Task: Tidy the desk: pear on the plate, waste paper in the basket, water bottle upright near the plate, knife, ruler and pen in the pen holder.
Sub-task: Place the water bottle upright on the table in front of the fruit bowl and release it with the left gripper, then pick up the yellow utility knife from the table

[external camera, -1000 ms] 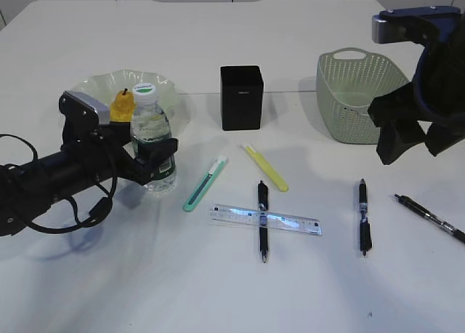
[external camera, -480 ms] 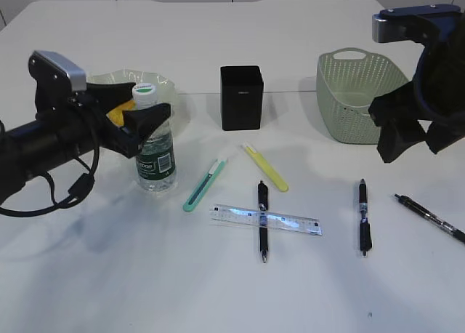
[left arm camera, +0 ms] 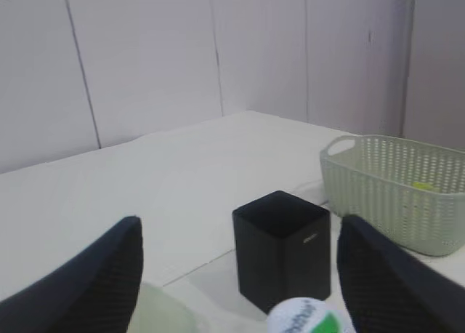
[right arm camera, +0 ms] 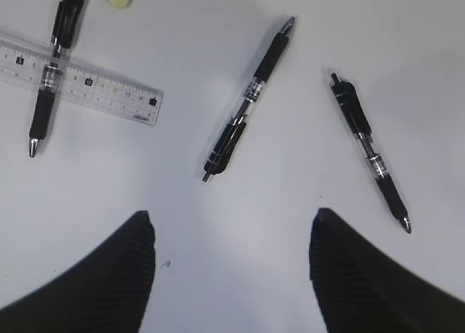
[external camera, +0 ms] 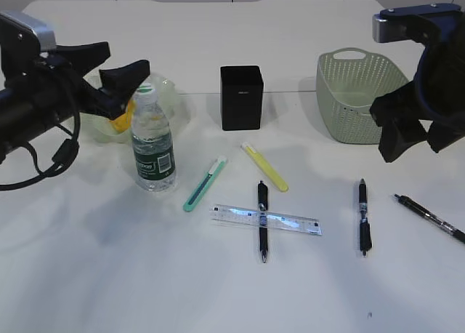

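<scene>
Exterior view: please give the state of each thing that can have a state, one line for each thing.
Clear plastic water bottle with green label: upright, capped, beside the plate, free.
Yellow-orange pear: on the pale-green glass plate.
Sage-green woven-look basket: upright, yellow scrap inside.
Matte black square pen holder: upright, nothing sticking out.
Transparent plastic ruler: flat, lying across a black pen.
Left claw: open, empty.
Right claw: open, empty.

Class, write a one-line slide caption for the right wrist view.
Open right gripper hovers above two pens beside the ruler crossing a third.
</scene>
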